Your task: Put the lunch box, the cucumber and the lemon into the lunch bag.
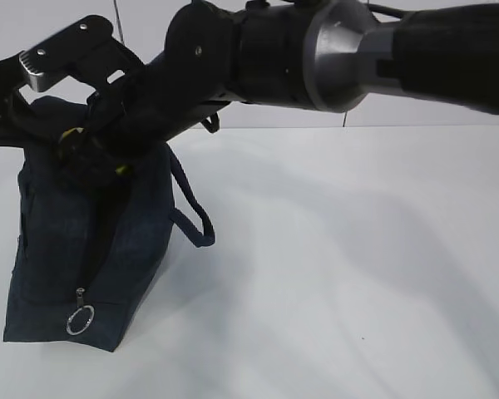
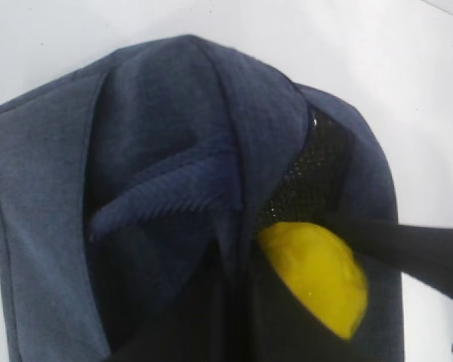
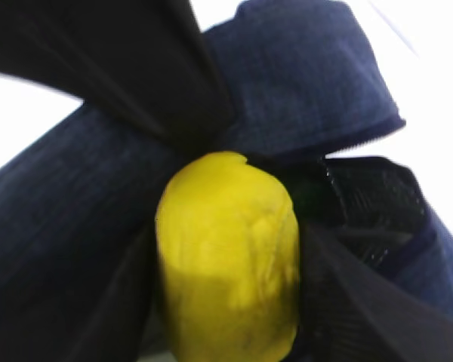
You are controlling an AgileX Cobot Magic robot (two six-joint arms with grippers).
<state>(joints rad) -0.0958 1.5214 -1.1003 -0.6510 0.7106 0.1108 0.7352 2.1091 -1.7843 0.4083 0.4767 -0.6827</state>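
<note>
On the left side of the white desk [image 1: 341, 266] stands the big dark blue lunch bag [image 1: 58, 266]. It stands upright, with its zipper running down the near end to a metal ring pull [image 1: 81, 320] close to the bottom. One looped strap handle [image 1: 191, 212] hangs off its right side.

Across the top of the outside view reaches the thick black right arm [image 1: 316, 50], all the way over to the bag's open top. The right gripper [image 3: 226, 302] is at the mouth of the bag with the yellow lemon [image 3: 226, 271] sitting right between its jaws. A dark jaw shows on each side of the lemon, close against it, but I cannot tell if they are pinching it or just letting go.

From the left wrist view, the lemon [image 2: 317, 275] is just inside the bag's opening, next to the black lunch box [image 2: 309, 181], with a dark gripper finger [image 2: 408, 245] beside it.

The left gripper is hard to see, but its jaws are pressed together and seem to hold up the bag's cloth edge.
</note>
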